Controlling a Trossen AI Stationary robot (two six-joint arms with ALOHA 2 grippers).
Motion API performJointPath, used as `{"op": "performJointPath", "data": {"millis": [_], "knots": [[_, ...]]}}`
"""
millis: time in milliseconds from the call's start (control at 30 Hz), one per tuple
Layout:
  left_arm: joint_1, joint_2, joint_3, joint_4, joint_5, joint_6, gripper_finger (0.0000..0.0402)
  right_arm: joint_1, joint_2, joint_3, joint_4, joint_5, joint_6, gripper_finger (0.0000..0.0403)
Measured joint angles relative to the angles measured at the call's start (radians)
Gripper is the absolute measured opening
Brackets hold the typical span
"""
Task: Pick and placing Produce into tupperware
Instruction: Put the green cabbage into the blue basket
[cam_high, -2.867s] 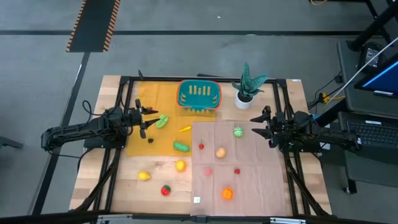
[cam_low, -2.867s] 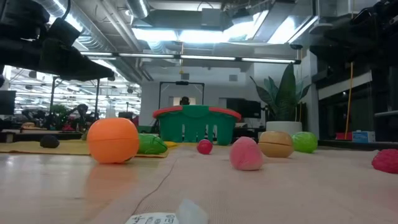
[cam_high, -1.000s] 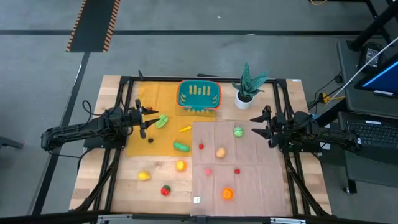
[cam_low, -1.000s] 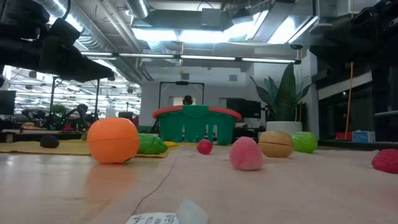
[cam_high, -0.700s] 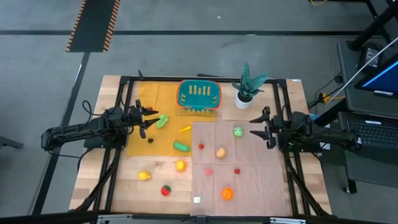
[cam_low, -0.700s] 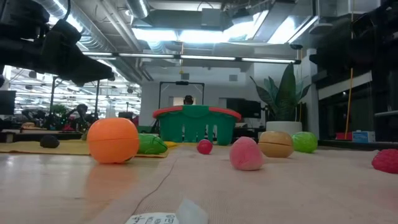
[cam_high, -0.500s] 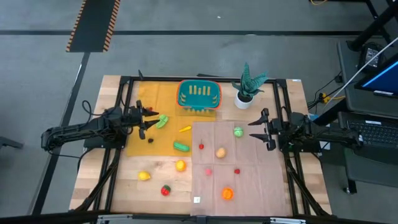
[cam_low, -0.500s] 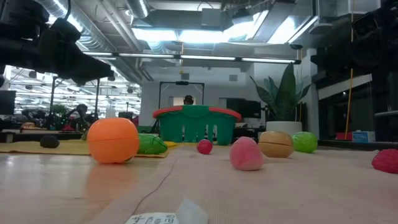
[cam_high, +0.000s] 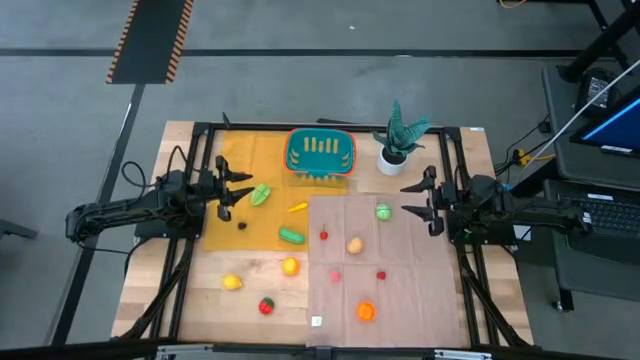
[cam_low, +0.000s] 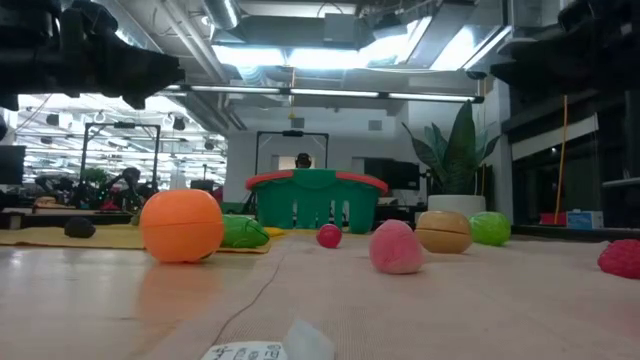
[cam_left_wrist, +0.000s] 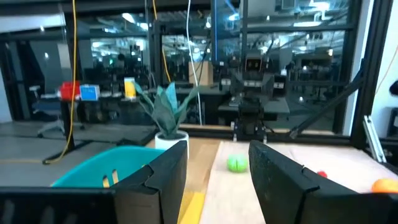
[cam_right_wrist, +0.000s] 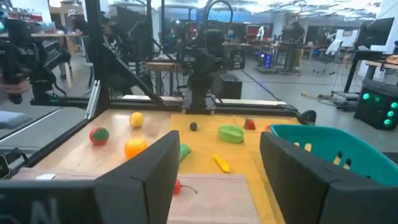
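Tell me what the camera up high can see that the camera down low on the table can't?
Only the high view shows both arms whole, the left gripper and right gripper with jaws open and empty, the yellow lemon, and that the basket holds no fruit. Only the low view shows the room behind, with ceiling lights and a person far off. Both show the basket, the orange, the potted plant and the round green fruit.

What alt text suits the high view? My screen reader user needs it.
Two dark robot arms flank a wooden table, left gripper and right gripper open and empty. Small toy fruits lie scattered before a teal basket and a potted plant.
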Motion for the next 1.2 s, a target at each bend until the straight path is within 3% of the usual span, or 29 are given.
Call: {"op": "performJointPath", "data": {"millis": [133,433,767,900,1200], "knots": [[0.000,0.069,0.000,0.042,-0.006,0.000,0.0165,-0.011,0.112,0.059,-0.003,0.016,-0.061,0.0214],[0.000,0.326,0.055,0.161,-0.007,0.001,0.0139,-0.032,0.357,0.206,-0.007,0.063,-0.038,0.0189],[0.000,0.617,0.211,0.110,-0.008,0.129,0.0120,-0.032,0.569,0.432,-0.314,0.085,-0.035,0.0187],[0.006,0.679,0.239,0.108,-0.013,0.179,0.0125,-0.032,0.616,0.482,-0.419,0.103,-0.035,0.0187],[0.047,0.702,0.241,0.108,-0.117,0.183,0.0120,-0.032,0.704,0.487,-0.416,0.177,-0.036,0.0213]]}}
